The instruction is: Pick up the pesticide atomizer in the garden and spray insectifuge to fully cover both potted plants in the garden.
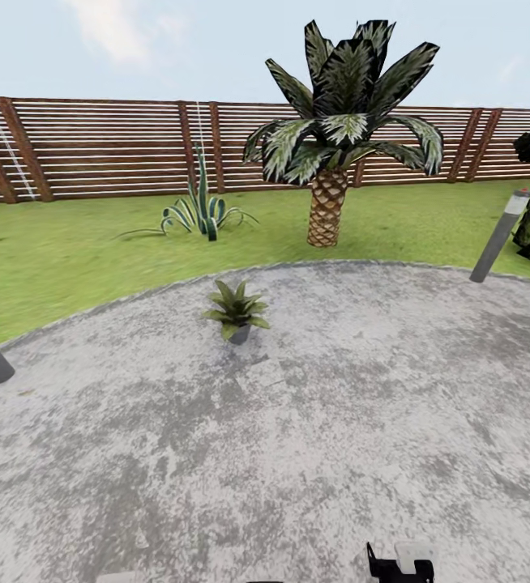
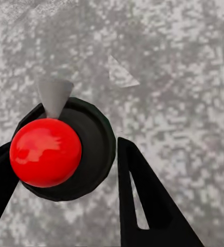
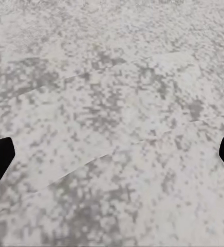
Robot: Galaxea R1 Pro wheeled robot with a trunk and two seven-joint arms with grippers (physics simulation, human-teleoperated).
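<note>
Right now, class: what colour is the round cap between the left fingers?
Glossy red cap, clearest in the left wrist view.

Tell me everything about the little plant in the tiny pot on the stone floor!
The potted plant is a small, low rosette of pointed green leaves with paler streaks, spreading outward in all directions. It grows from a tiny grey pot that stands upright on the grey speckled stone paving, near the paving's curved far edge where the lawn begins. Nothing else touches it; it stands alone, in front of the spiky agave and the palm tree.
</note>
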